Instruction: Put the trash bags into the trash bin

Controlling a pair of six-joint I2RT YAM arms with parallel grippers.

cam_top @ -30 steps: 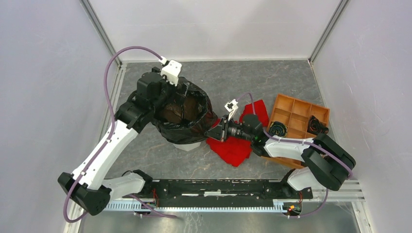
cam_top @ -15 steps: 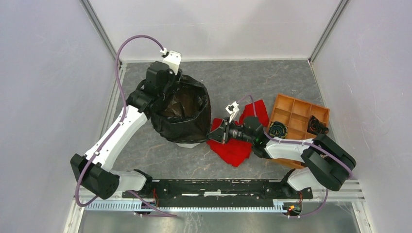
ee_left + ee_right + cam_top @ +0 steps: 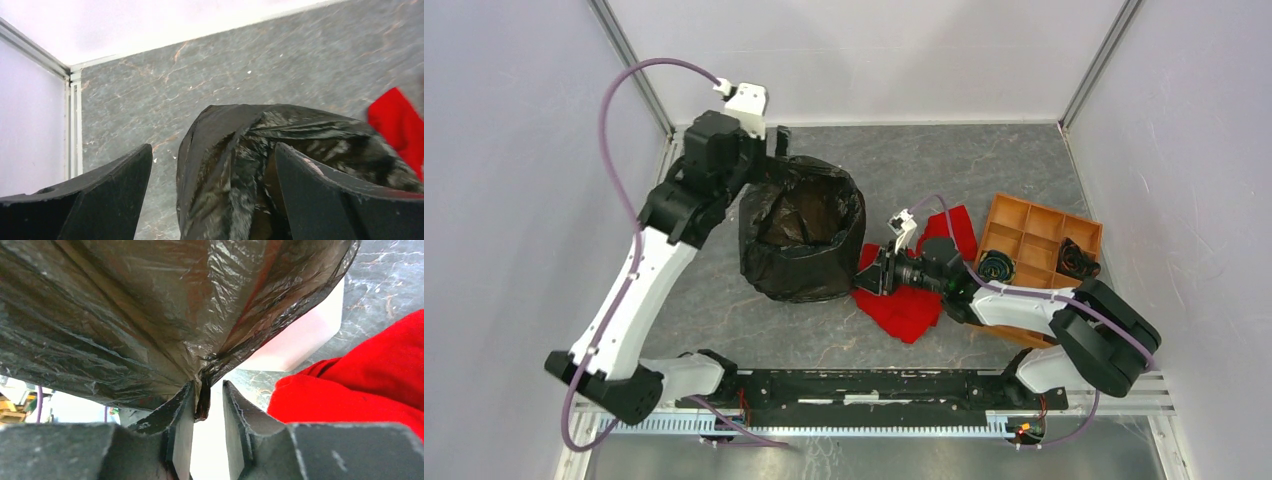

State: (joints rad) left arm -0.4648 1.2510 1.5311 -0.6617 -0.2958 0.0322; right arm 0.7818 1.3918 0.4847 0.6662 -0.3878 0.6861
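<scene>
Trash bag (image 3: 802, 235) sat draped over trash bin (image 3: 305, 330). Left gripper (image 3: 214, 152) spread wide above bin rim; right gripper (image 3: 208, 390) barely parted beside bin, 1 bag fold between jaws. Risk: snagged fold could drag bag off

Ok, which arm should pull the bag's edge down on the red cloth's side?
Likely right: the right gripper, jaws parted, straddles the trash bag edge by the trash bin; the left gripper hangs open above the far rim.

Black trash bags (image 3: 802, 240), white trash bin (image 3: 300, 340) (cloth (image 3: 906, 305) red).
</scene>
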